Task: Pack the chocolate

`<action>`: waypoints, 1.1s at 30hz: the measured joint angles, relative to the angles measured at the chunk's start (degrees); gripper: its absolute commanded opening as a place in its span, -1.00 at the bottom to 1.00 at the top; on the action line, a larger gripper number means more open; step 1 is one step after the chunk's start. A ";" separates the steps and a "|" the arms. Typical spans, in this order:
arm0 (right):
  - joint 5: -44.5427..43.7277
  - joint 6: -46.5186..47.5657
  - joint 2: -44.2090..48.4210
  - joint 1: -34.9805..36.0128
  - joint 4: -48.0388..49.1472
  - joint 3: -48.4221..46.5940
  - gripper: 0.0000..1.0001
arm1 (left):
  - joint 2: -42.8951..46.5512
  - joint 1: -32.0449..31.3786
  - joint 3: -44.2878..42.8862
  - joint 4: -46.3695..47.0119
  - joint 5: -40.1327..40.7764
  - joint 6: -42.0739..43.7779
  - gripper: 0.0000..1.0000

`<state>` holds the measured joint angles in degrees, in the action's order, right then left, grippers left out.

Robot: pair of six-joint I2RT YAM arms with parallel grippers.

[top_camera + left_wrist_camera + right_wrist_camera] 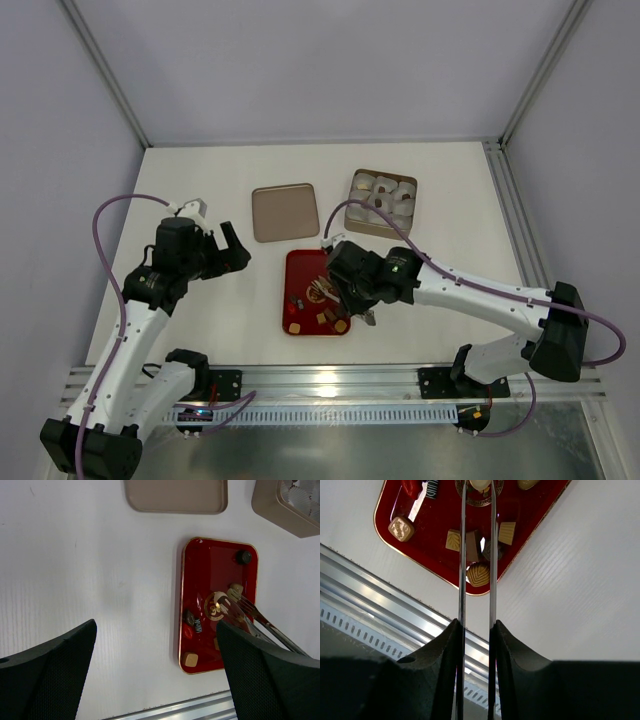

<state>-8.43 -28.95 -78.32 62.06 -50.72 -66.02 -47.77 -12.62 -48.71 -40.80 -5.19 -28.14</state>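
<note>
The red tray (300,262) holds several small chocolates: a tan square (190,659), a dark piece (189,616), a round dark one (243,556) and a cluster of tan and brown pieces (478,574) near the front edge. My right gripper (476,625) is shut on metal tongs (462,540) and hangs over the tray (530,510). The tong tips stand on either side of a whitish piece (480,484). My left gripper (232,250) is open and empty above the bare table left of the tray (210,570).
A tan box (383,200) with white paper cups stands behind the tray on the right. Its flat tan lid (285,212) lies behind the tray on the left. An aluminium rail (330,380) runs along the near table edge.
</note>
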 measured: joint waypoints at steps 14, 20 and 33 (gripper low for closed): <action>0.26 2.80 1.33 -9.97 -0.31 -3.98 -0.36 | 0.00 0.00 0.00 0.00 -0.02 0.00 0.99; 0.42 5.49 2.36 -18.78 -0.33 -5.46 -0.36 | -0.02 0.00 0.00 0.00 -0.04 0.00 0.99; 0.42 10.12 0.83 -37.66 2.25 -6.75 -0.36 | -0.02 0.00 0.00 0.02 -0.44 0.00 0.99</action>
<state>-8.01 -18.83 -77.49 24.40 -48.47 -72.77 -47.79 -12.62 -48.71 -40.77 -5.63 -28.14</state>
